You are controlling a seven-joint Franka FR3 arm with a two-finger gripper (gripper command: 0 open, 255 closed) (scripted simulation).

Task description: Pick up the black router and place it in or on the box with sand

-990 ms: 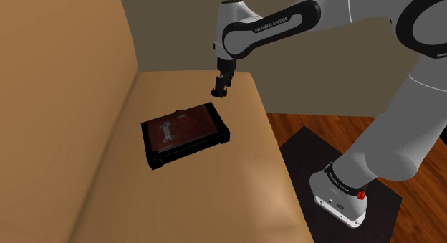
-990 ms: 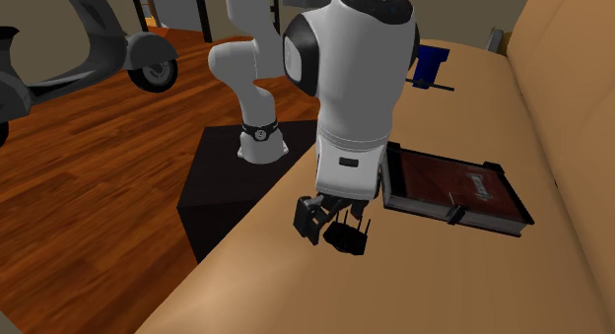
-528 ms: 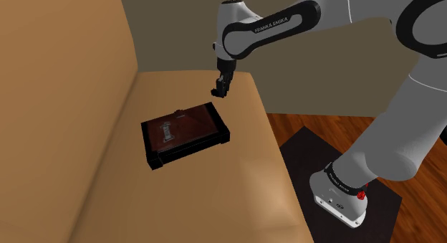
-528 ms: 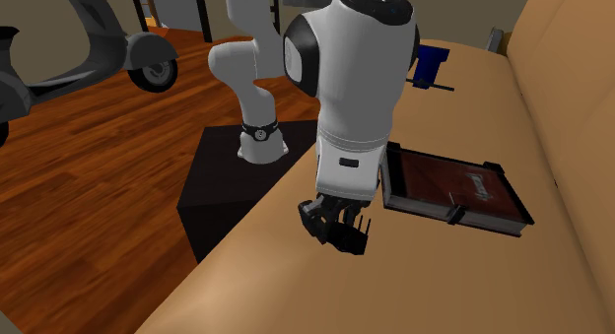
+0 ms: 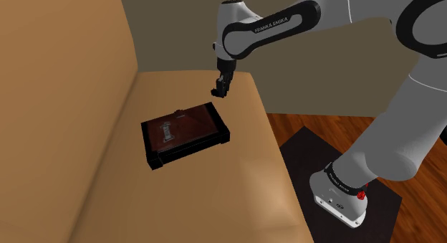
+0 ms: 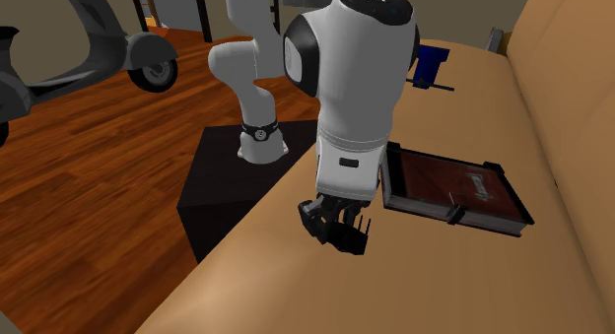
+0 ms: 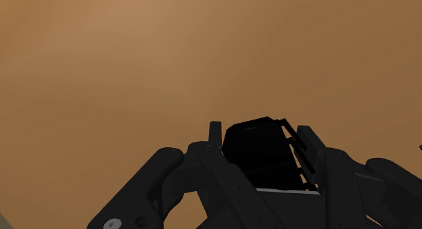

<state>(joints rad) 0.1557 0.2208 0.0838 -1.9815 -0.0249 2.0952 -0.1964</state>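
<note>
The two black fingers are clenched on the small black router (image 7: 260, 157), a boxy body with thin antennae along one side, which fills the gap between them at the all-black gripper (image 7: 262, 136). A second ago those fingers stood apart on either side of it; half a second ago they had already drawn in, and nothing has shifted since. In the second exterior view the gripper (image 6: 330, 220) hangs low over the front part of the tan sofa seat (image 6: 414, 288) with the black router (image 6: 348, 239) at its tip; whether the router's underside touches the cushion cannot be told. The shallow black-walled box (image 6: 448, 216), filled with reddish-brown sand, lies flat on the same seat, apart from the router, with a small grey piece (image 6: 483, 184) standing in it. In the shoulder view the gripper (image 5: 220, 89) sits just beyond the far corner of the shallow black-walled box (image 5: 190, 153). The white arm (image 6: 355, 76) rises from a black stand (image 6: 222, 184) on a wooden floor (image 6: 89, 174).
</note>
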